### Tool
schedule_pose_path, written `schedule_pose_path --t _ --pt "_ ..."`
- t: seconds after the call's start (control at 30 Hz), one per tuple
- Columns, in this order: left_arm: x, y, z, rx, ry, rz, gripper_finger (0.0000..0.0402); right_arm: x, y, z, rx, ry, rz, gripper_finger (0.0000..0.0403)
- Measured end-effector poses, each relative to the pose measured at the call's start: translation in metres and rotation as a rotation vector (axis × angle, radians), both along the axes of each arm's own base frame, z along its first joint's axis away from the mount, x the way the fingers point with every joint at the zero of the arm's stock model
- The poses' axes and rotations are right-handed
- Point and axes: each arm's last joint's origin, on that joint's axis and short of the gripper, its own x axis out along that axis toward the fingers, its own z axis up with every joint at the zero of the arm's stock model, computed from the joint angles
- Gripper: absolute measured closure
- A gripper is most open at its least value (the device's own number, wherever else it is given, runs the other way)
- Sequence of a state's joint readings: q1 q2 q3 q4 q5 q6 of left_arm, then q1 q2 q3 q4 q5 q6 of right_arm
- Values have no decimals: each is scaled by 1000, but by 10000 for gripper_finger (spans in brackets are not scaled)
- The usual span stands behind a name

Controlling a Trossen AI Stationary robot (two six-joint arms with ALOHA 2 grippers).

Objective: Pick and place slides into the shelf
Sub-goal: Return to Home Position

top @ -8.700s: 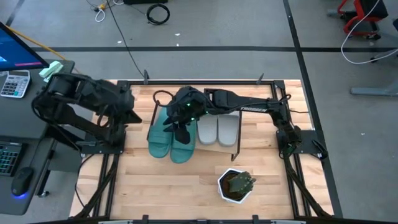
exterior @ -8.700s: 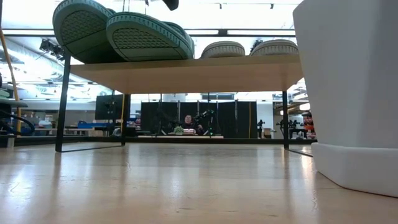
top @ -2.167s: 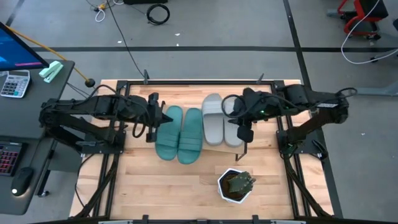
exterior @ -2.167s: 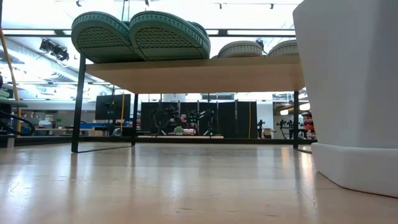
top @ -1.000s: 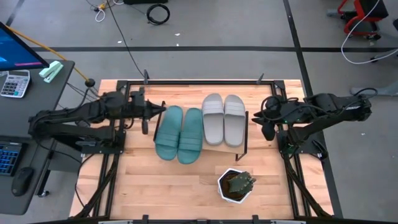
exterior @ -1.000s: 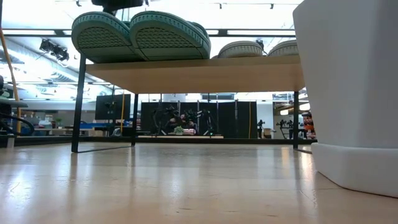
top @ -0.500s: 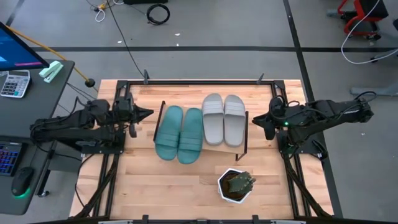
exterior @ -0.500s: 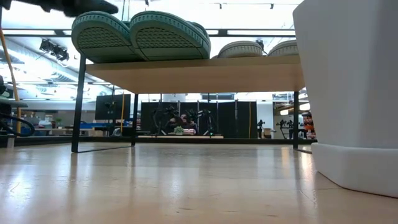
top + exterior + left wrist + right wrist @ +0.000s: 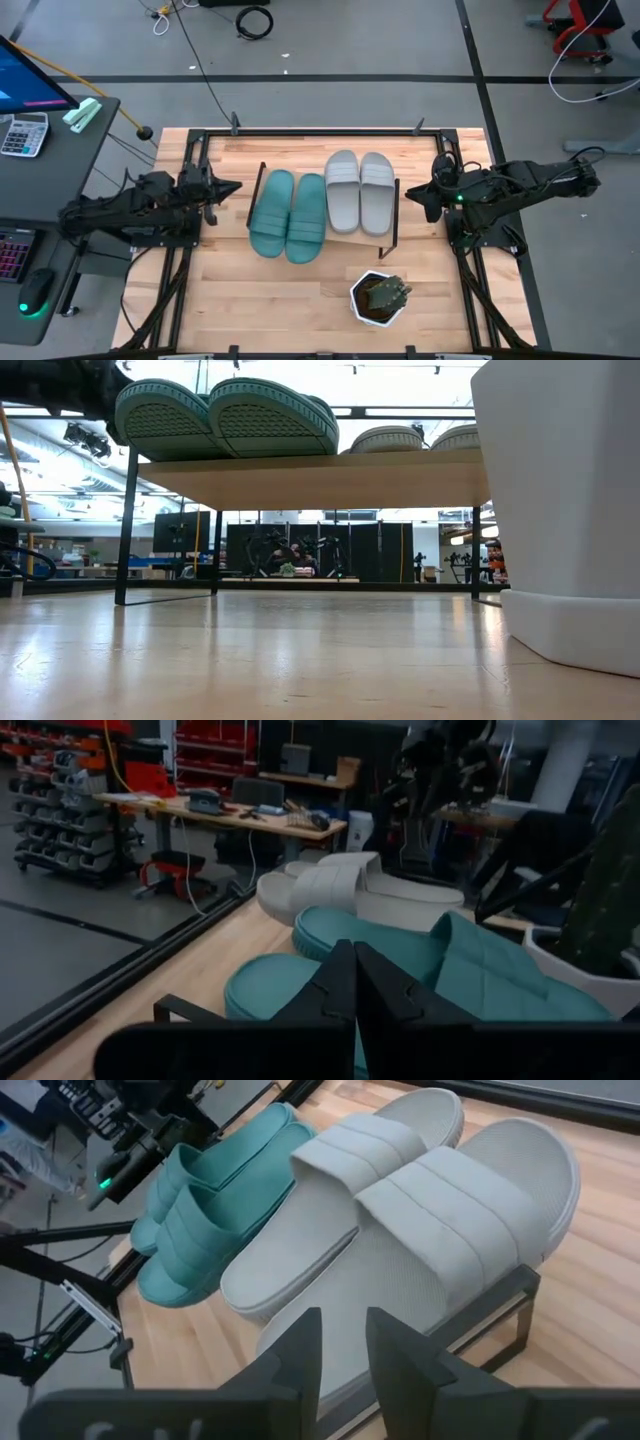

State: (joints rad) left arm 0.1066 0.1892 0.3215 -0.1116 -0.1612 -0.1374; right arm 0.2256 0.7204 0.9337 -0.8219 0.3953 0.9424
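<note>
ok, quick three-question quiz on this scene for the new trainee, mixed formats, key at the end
1. True or false: the teal pair and the grey pair of sandals all lie on the shelf.
2. The left gripper and the right gripper both hold nothing. Which one has its fingers shut? A) left B) right C) both
3. Short answer: apart from the shelf, what stands on the table?

Key: 1 true. 2 A. 3 the plant pot.
</note>
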Motion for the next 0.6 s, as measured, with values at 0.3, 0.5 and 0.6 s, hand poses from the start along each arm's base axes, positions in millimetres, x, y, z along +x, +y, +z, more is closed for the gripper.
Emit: schedule_pose_path --t 0.3,0.5,0.6 --pt "-7 -5 -7 -12 -52 -44 398 4 1 -2 4 15 -8 314" --pt "-1 -8 -27 -17 -16 -3 399 8 2 -4 0 32 -7 314" --pt "1 -10 -30 12 -46 -3 399 8 2 -4 -1 33 -7 314"
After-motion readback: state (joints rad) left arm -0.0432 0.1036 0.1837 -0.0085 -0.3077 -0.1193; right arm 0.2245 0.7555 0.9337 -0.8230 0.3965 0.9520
